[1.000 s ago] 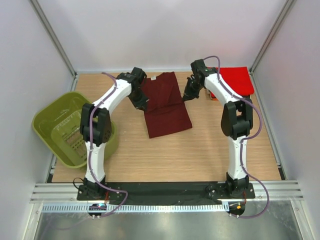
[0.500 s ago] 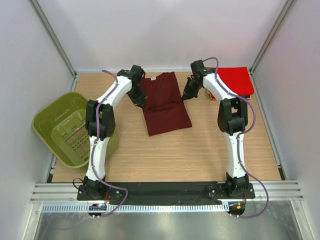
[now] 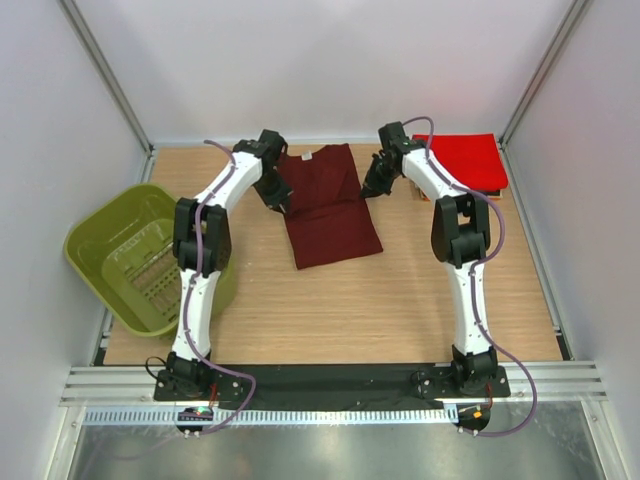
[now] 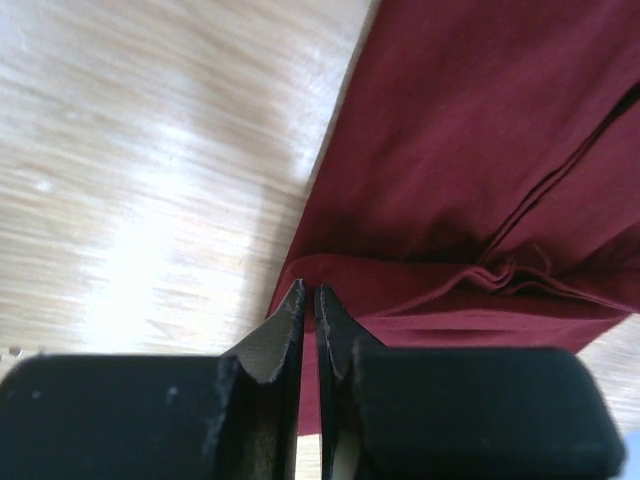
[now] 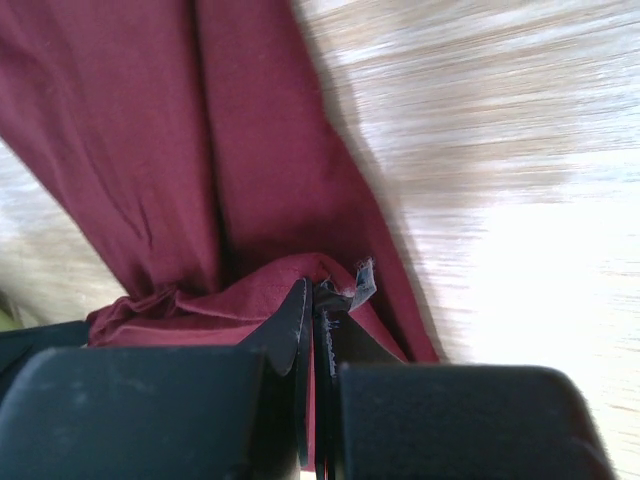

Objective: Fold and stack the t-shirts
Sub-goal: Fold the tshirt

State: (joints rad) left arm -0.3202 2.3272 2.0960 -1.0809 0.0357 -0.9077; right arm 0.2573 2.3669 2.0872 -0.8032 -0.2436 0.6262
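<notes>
right gripper (image 5: 312, 290): black jaws pressed together, pinching a raised fold
dark maroon soft cloth t-shirt (image 5: 150, 130): lies flat upper left, bunched at the fingertips
small whitish tag (image 5: 362, 280): just right of the pinch
pale wooden tabletop (image 5: 500, 150): right side, blurred

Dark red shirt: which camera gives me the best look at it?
The top external view: it takes in nearly the whole dark red shirt, outline and all. The left wrist and right wrist views each show only a close patch of its cloth, bunched into a fold low in the picture.
</notes>
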